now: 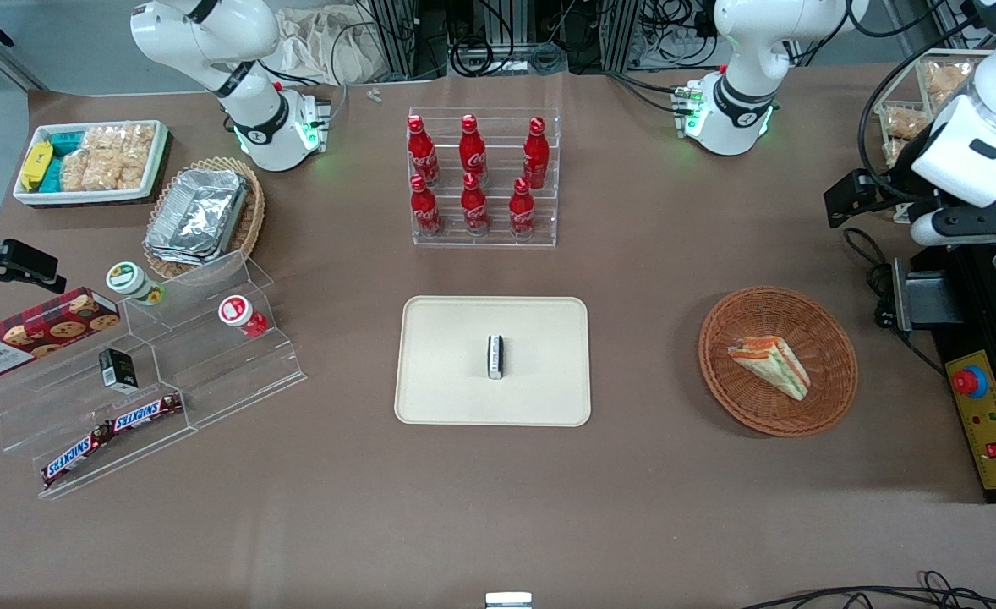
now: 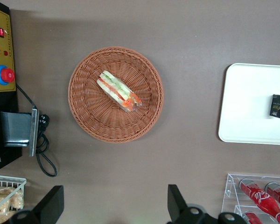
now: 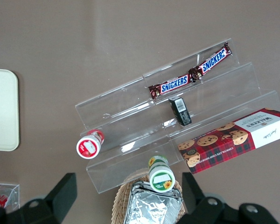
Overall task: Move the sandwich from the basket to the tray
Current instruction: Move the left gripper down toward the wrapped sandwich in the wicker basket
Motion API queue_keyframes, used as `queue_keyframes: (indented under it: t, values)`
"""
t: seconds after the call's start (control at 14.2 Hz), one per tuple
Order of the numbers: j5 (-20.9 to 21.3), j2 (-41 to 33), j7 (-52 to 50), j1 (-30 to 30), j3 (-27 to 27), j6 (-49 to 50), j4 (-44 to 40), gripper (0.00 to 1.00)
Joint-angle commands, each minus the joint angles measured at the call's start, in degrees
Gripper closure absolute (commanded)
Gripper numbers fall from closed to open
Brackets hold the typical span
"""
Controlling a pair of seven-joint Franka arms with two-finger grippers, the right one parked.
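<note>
Now my gripper [image 2: 114,205] is wide open and empty, high above the surface. The sandwich [image 2: 118,90] lies in the basket [image 2: 91,116], well apart from the tray [image 2: 247,102]. I should come straight down and pinch its flat bread sides softly.

woven wicker basket [image 1: 836,372], matt tray [image 1: 439,372]

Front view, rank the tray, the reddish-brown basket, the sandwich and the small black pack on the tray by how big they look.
1. tray
2. basket
3. sandwich, lying in the basket
4. small black pack

The left gripper hangs open above the table beside the basket.
</note>
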State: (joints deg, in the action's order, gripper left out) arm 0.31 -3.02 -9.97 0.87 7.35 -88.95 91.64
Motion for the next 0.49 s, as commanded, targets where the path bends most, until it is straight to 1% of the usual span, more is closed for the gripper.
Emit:
queue_keyframes:
  t: [0.0,0.14,0.42]
  values:
    - [-0.7,0.9,0.0,0.4,-0.3,1.9,-1.8,0.0]
    - [-0.7,1.0,-0.7,0.1,-0.4,2.0,-1.5,0.0]
    - [-1.0,1.7,-8.4,-0.8,-1.9,1.1,1.8,0.0]
